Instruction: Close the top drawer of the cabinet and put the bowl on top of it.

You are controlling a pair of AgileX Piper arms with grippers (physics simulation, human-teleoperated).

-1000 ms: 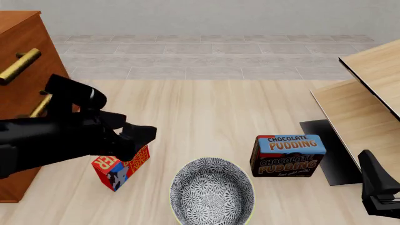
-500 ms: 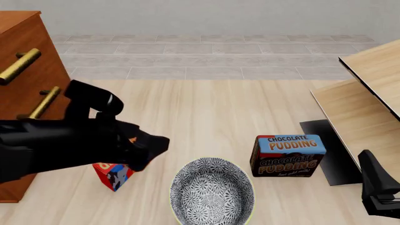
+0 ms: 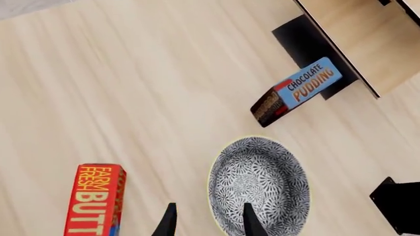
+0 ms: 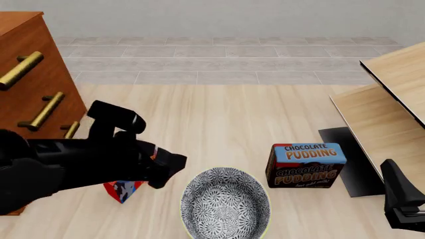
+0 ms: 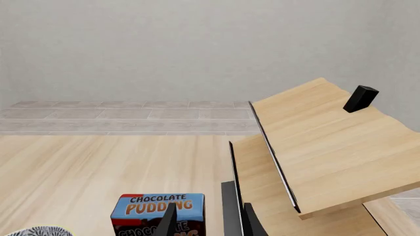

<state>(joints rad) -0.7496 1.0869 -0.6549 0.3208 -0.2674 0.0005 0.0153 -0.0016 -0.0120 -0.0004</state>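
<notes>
The patterned black-and-white bowl (image 4: 226, 204) sits upright on the pale floor-like table near the front edge. My left gripper (image 4: 170, 170) hovers just left of it, open and empty. In the left wrist view its fingers (image 3: 169, 222) straddle the bowl's (image 3: 258, 186) rim from above. The reddish-brown cabinet (image 4: 37, 64) stands at the far left. Its top drawer (image 4: 27, 47), with a brass handle (image 4: 20, 69), looks flush with the drawers below. My right gripper (image 4: 402, 199) rests open at the front right, empty, pointing past the pudding box.
A chocolate pudding box (image 4: 307, 164) stands right of the bowl. A red butter box (image 4: 121, 189) lies left of it, mostly hidden under my left arm. Slanted pale wooden panels (image 4: 381, 109) with a dark base fill the right side.
My left arm has swung right and down, away from the cabinet toward the bowl, now covering most of the butter box. The right arm has stayed still.
</notes>
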